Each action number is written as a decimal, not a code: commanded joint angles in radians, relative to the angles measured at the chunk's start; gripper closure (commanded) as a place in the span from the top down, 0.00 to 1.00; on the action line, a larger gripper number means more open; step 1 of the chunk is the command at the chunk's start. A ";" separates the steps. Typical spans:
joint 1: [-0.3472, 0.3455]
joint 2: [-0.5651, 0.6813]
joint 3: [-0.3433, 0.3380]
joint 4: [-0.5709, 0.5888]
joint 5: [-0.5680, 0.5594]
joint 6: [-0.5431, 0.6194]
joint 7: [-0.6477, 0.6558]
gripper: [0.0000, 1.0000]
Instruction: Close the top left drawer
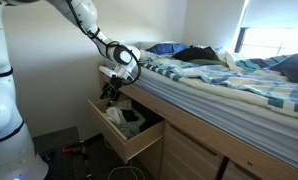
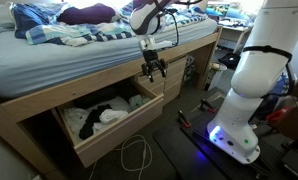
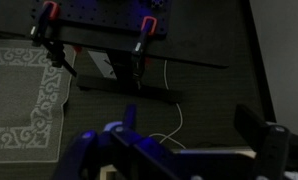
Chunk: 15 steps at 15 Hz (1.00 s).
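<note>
Clothes (image 2: 97, 117), dark and white, lie heaped in the top left drawer (image 1: 132, 147) (image 2: 117, 136), which stands pulled well out from the bed frame (image 2: 49, 95), low in both exterior views. The pincer (image 1: 111, 95) (image 2: 154, 72) hangs just above the drawer's side wall near the frame; contact cannot be judged. In the wrist view its fingers (image 3: 261, 140) are spread wide, holding nothing, over the dark floor.

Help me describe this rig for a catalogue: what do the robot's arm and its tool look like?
The glossy white arm is built of thick rounded segments with dark bands at the joints. Its black tool is compact and angular, with two dark fingers. A thin dark cable seems to loop beside the wrist.
</note>
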 commanded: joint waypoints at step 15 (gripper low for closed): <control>0.051 0.081 0.032 -0.135 -0.057 0.324 -0.042 1.00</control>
